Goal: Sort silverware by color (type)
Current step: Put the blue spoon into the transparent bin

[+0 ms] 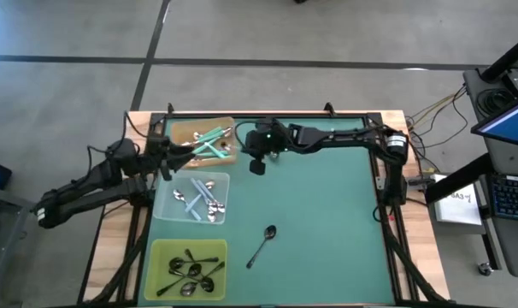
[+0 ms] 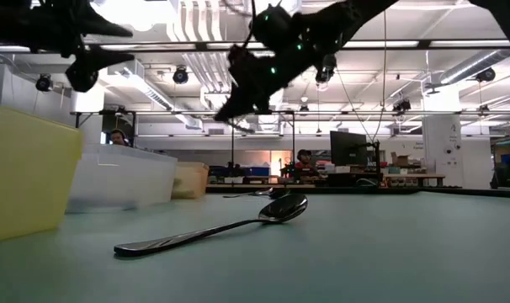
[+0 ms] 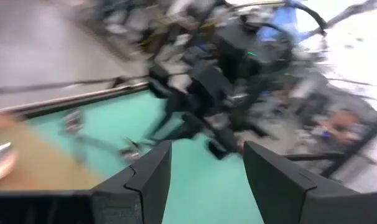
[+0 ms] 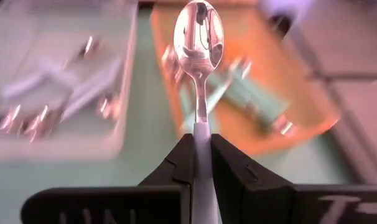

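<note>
My right gripper [image 4: 201, 163] is shut on a pale-handled spoon [image 4: 200, 37] and hangs over the table's far left part [image 1: 244, 137], just right of the orange tray [image 1: 184, 134] that holds mint-teal spoons [image 1: 209, 145]. My left gripper [image 3: 207, 177] stands open and empty at the table's left edge [image 1: 180, 156], beside that tray. Pale blue spoons [image 1: 199, 201] lie in the clear tray [image 1: 165, 210], and black spoons [image 1: 191, 269] lie in the yellow-green tray [image 1: 161, 252]. One black spoon [image 1: 263, 243] lies flat on the green mat. My right gripper pinches the spoon's pale handle [image 4: 201, 134] between its two fingers. The fingers lie along the handle, and the shiny bowl [image 4: 200, 28] sticks out ahead of the fingertips. The spoon is lifted clear, by the orange tray's right edge.
The three trays stand in a row along the mat's left side. The loose black spoon [image 2: 238, 225] lies near the mat's middle front. The right half of the green mat [image 1: 327, 214] is bare. A dark frame [image 1: 267, 113] runs along the table's far edge.
</note>
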### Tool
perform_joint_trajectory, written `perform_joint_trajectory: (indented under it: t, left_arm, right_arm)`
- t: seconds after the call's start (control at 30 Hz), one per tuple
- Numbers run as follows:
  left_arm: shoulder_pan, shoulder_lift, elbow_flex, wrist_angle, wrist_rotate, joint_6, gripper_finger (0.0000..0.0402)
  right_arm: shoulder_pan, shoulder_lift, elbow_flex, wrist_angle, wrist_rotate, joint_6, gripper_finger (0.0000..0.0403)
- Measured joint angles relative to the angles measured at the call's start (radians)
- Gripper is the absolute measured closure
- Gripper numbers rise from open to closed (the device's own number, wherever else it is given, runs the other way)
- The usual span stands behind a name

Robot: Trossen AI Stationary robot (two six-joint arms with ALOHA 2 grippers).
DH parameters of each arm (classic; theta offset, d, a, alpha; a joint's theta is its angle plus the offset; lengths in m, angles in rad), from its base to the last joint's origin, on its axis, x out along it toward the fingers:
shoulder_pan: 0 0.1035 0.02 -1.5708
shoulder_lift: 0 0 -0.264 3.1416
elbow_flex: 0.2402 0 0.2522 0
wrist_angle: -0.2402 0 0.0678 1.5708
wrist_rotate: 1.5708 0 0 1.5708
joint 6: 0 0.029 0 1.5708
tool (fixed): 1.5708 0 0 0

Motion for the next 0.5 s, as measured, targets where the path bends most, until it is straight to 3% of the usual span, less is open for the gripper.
perform_joint_trajectory:
  t: [0.17,0.33,0.5]
  left_arm:
    - [0.000,0.002,-0.078,0.237,0.061,0.007,0.0220]
    - [0.000,0.021,-0.099,0.313,-0.006,0.009,0.0220]
    - [0.000,0.072,-0.092,0.343,-0.068,0.018,0.0220]
  right_arm:
    - [0.025,-0.027,0.001,0.189,0.083,-0.037,0.0379]
    - [0.055,-0.037,0.001,0.427,0.099,-0.073,0.0379]
    - [0.071,-0.036,0.001,0.522,0.103,-0.126,0.0379]
